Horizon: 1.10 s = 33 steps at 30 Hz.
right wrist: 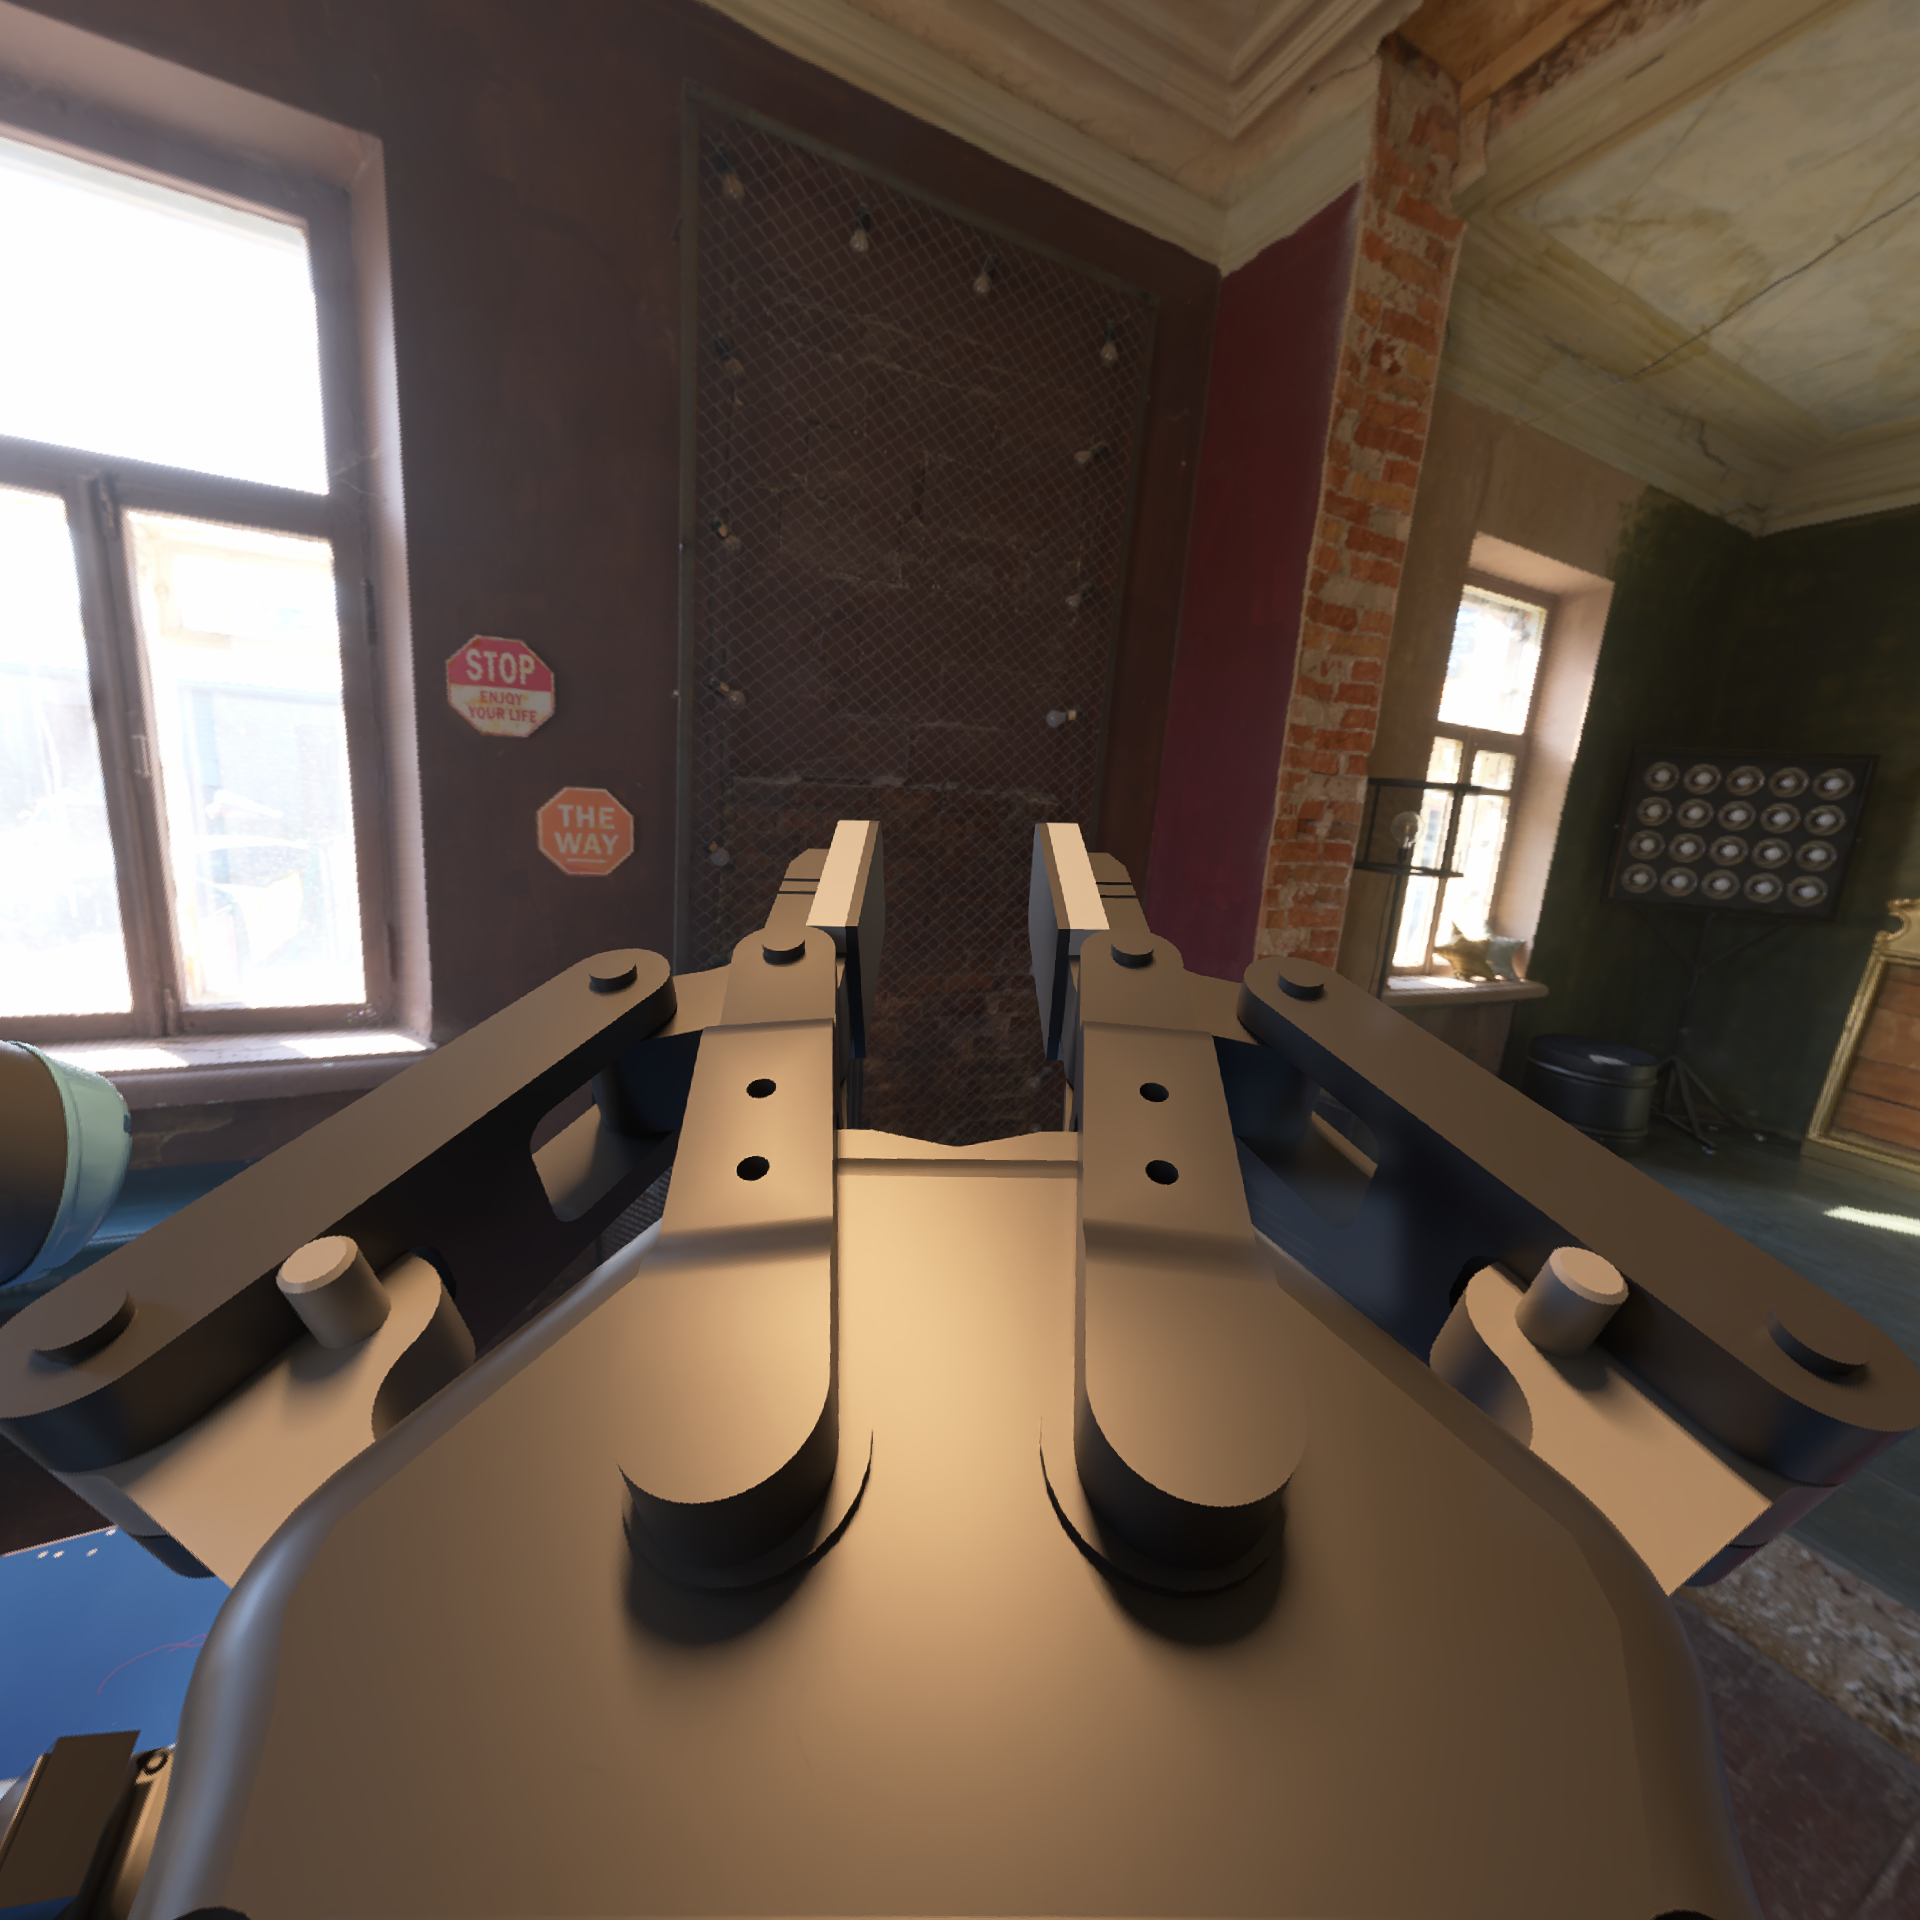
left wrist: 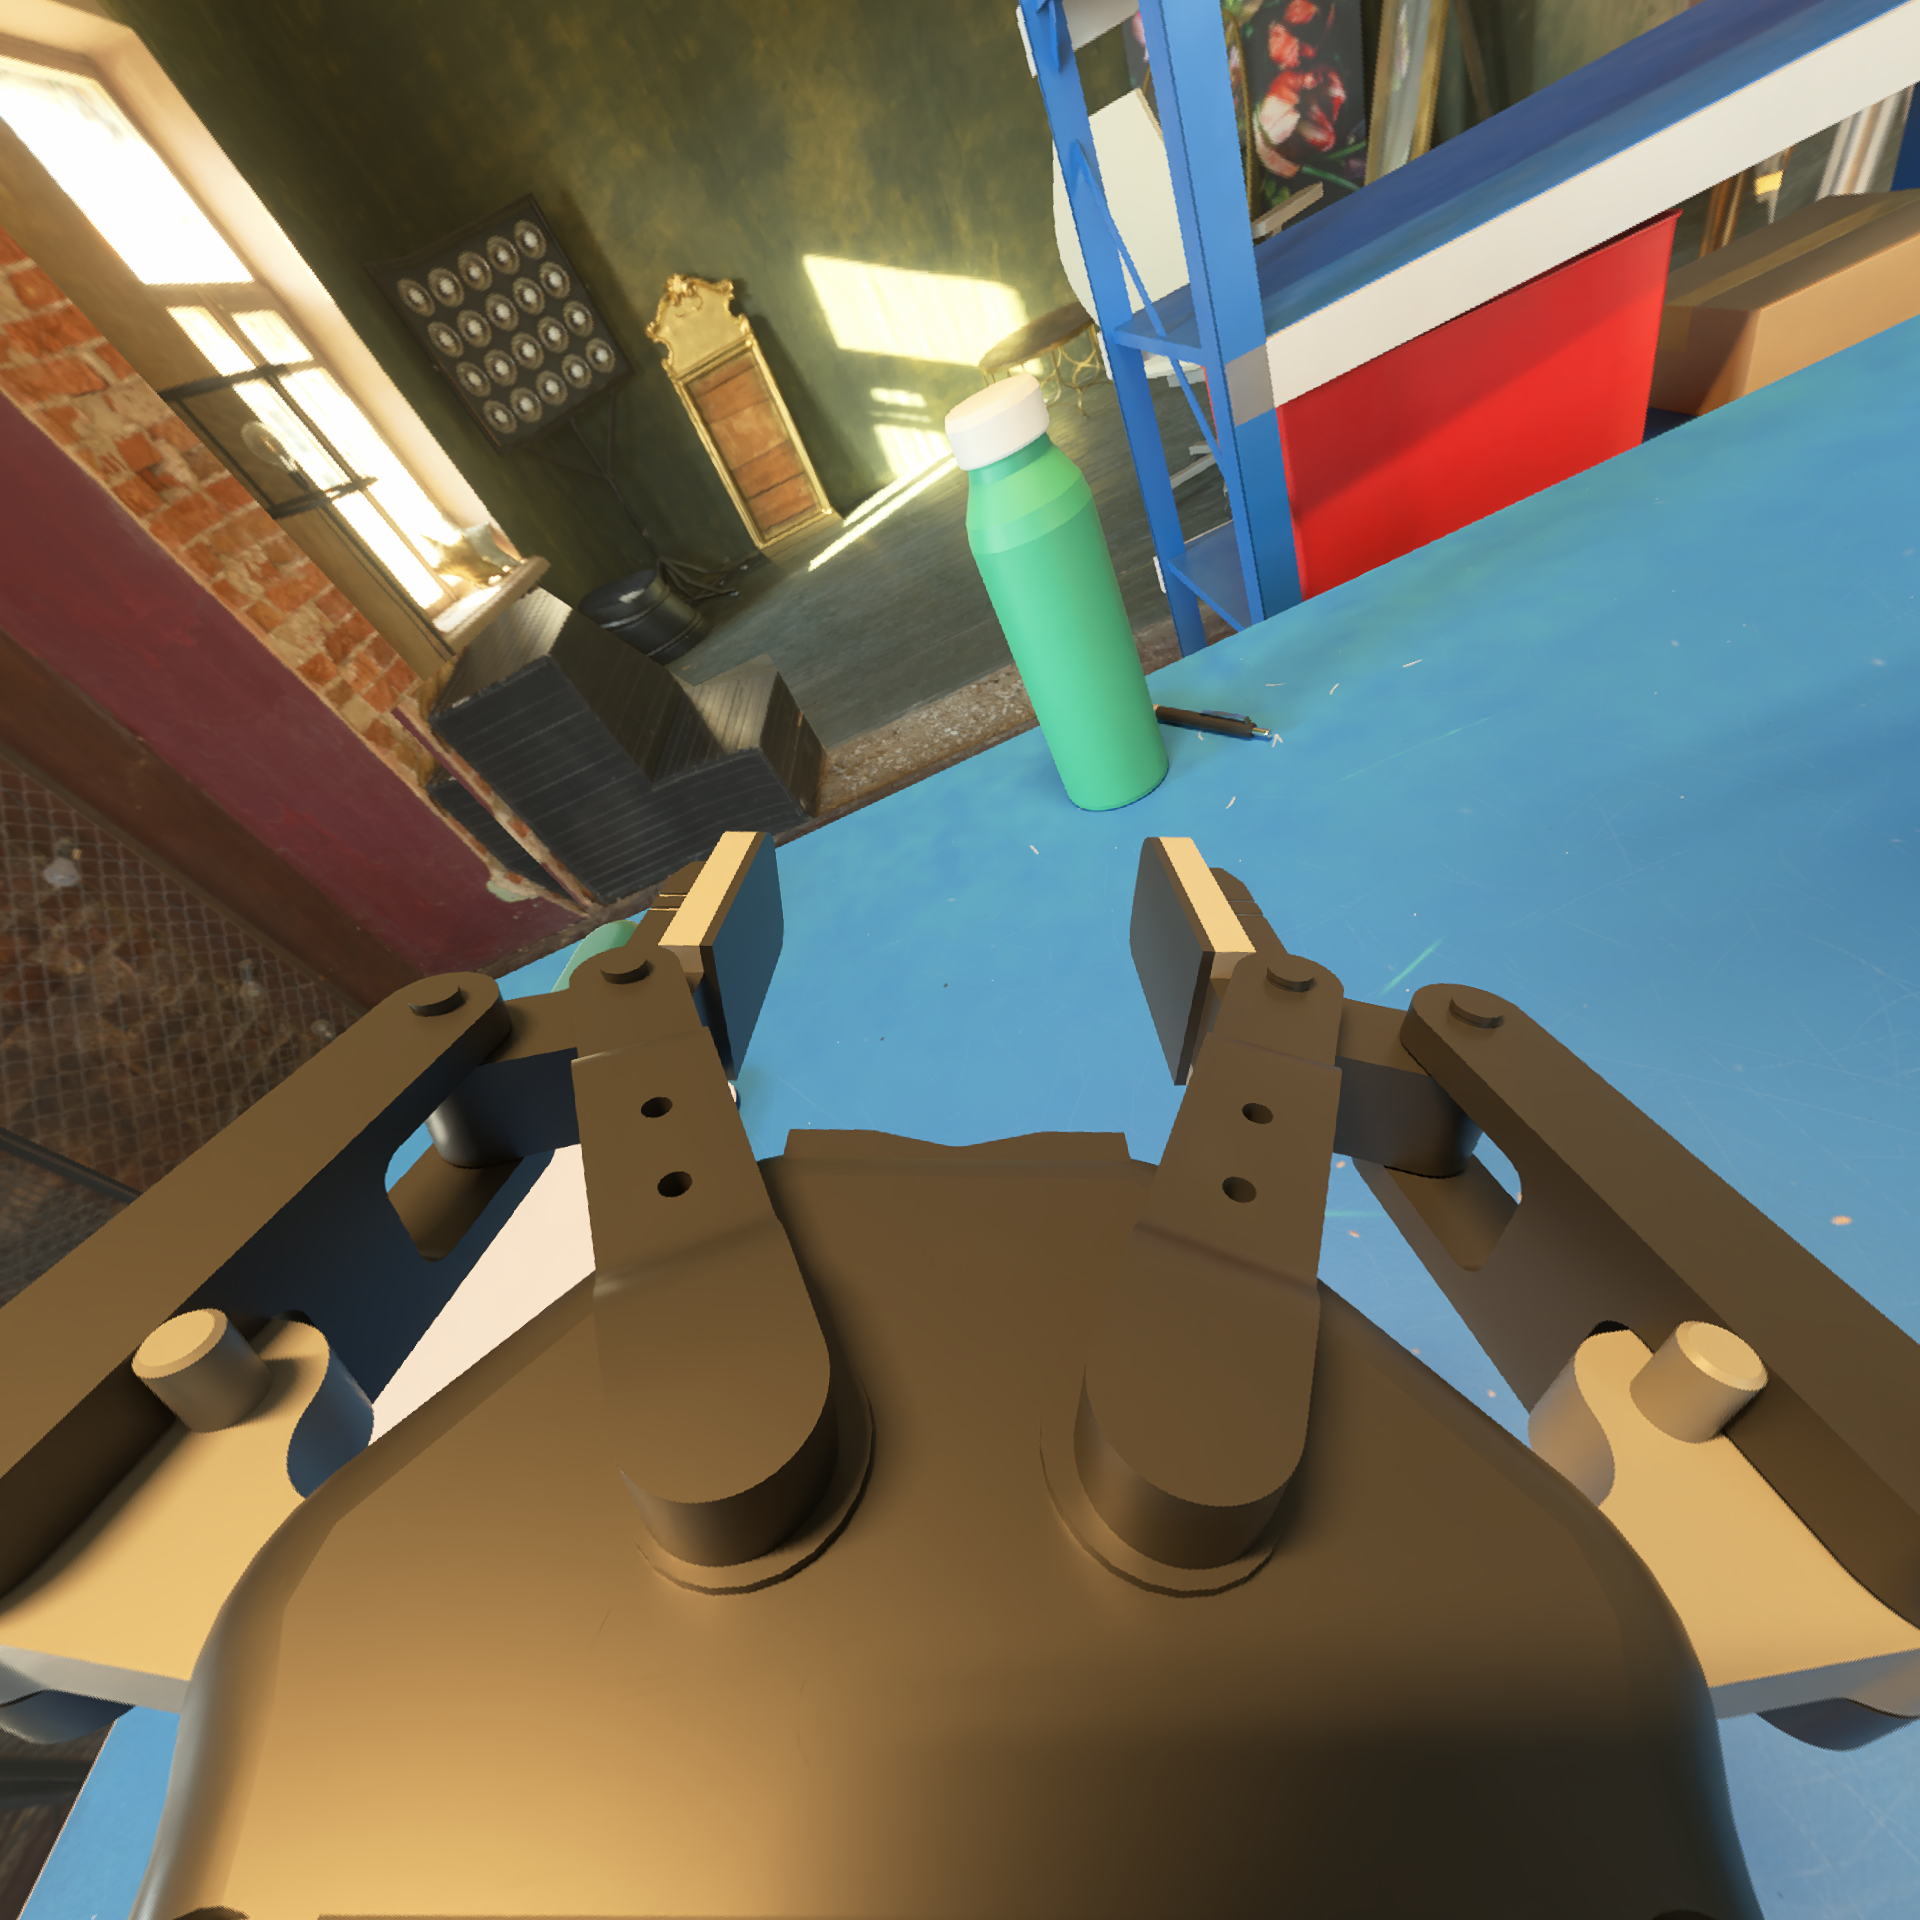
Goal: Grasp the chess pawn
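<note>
No chess pawn shows clearly in either view. In the left wrist view my left gripper is open and empty, held low over the blue table. A small pale green shape peeks out behind its left finger; I cannot tell what it is. In the right wrist view my right gripper points level at the room wall, its jaws a moderate gap apart with nothing between them. Only a strip of the blue table shows at the lower left.
A tall green bottle with a white cap stands ahead of the left gripper near the table's far edge, with a dark pen lying beside it. A blue shelf rack, a red bin and a cardboard box stand at the back right. Part of the other arm shows at the right wrist view's left edge.
</note>
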### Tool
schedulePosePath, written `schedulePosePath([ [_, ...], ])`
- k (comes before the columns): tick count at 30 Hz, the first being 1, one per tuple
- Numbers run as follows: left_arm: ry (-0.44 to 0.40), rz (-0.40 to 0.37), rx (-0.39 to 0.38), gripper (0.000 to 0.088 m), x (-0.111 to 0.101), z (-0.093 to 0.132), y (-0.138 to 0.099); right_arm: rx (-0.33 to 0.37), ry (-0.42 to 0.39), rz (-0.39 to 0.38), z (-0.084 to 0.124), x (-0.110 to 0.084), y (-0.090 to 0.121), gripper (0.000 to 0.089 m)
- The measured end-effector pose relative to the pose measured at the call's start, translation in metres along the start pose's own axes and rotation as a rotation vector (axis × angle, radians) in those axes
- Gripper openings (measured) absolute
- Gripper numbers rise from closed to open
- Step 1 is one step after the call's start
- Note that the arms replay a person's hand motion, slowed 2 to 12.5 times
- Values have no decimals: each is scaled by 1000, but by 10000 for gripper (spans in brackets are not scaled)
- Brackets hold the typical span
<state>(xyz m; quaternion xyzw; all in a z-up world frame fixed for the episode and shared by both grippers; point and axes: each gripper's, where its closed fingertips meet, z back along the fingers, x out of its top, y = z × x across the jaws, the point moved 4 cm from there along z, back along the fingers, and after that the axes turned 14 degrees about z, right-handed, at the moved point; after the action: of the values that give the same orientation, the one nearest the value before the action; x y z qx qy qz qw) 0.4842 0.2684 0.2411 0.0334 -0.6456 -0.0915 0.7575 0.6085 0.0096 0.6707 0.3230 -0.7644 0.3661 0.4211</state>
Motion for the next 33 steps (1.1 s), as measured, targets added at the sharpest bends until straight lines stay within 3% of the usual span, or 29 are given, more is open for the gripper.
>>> schedulePosePath([
  [33, 48, -45, 36, 592, -8, -5, -2, -92, 141, 53, 25, -45, -33, 257],
])
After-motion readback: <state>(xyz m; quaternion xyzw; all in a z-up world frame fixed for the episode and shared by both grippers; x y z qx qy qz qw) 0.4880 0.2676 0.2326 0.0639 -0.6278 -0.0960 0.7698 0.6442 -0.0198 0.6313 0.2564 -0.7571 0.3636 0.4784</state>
